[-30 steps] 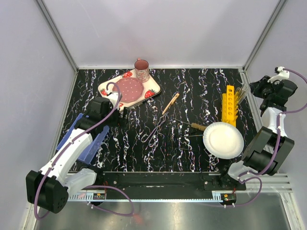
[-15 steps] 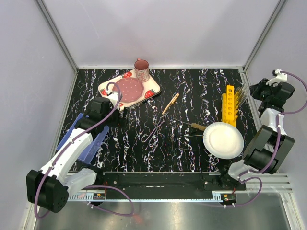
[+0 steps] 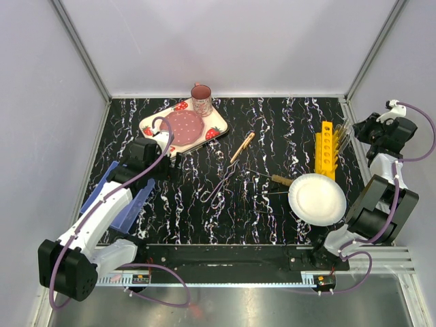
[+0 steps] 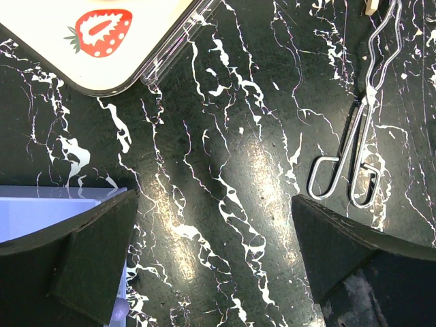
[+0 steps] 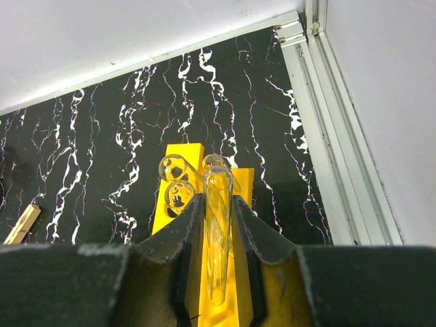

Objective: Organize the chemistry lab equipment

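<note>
My right gripper [image 5: 218, 225] is shut on a clear glass test tube [image 5: 218, 231] and holds it above the yellow test tube rack [image 5: 185, 160]; other test tubes [image 5: 178, 182] stand in the rack. In the top view the right gripper [image 3: 359, 129] hangs by the rack's [image 3: 326, 148] far right end. My left gripper [image 4: 214, 231] is open and empty over bare table. The metal wire tong [image 4: 361, 146] lies just right of it, also in the top view [image 3: 219, 187]. A wooden-handled tool [image 3: 242, 146] lies mid-table. Another one [image 3: 279, 180] lies beside the plate.
A strawberry-patterned tray [image 3: 178, 126] with a pink mug [image 3: 201, 99] stands at the back left. A round white plate [image 3: 317, 199] sits front right. A blue bin [image 3: 119, 197] lies under the left arm. Metal rails [image 5: 320, 122] edge the table.
The right gripper has shifted slightly, carrying the test tube by the rack's far end. The left arm has not moved.
</note>
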Robot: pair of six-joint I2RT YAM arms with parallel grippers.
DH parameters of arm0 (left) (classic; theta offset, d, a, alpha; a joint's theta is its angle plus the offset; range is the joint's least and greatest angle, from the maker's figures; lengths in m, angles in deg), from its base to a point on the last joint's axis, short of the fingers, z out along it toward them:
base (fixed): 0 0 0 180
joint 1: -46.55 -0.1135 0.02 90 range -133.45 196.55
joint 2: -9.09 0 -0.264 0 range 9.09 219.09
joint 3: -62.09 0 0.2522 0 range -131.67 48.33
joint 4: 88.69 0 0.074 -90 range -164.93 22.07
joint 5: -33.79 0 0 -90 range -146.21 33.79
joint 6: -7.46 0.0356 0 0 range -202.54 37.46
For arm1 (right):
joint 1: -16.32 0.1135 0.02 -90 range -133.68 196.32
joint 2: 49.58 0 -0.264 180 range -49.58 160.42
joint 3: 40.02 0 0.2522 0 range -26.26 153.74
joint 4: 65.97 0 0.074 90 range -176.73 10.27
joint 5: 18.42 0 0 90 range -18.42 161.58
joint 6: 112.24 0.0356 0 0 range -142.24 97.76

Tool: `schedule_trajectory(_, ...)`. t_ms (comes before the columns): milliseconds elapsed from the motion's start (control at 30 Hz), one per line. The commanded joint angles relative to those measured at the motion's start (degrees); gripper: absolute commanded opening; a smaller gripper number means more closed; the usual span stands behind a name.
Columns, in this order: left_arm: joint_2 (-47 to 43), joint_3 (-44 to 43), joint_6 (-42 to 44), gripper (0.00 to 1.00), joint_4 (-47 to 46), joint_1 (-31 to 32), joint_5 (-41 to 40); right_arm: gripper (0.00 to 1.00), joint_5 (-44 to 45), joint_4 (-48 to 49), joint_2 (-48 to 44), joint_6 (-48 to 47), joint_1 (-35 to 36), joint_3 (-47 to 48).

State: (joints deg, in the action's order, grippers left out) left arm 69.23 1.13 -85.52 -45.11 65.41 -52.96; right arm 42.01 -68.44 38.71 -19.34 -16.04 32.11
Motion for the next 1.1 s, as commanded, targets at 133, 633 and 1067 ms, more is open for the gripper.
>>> schedule_trajectory(133,-0.29,-0.09,0.35,0.99,-2.93,0.04,-0.08,0.27,-0.32,1.46,-1.63,1.94,-0.60,2.98)
schedule_trajectory(633,-0.46,-0.08,0.35,0.99,-2.93,-0.04,0.01,0.26,0.38,3.56,-0.67,3.08,-0.69,2.45)
schedule_trajectory(1067,-0.11,-0.09,0.35,0.99,-2.93,0.04,0.01,0.27,-0.06,6.20,1.62,2.73,-0.60,0.96)
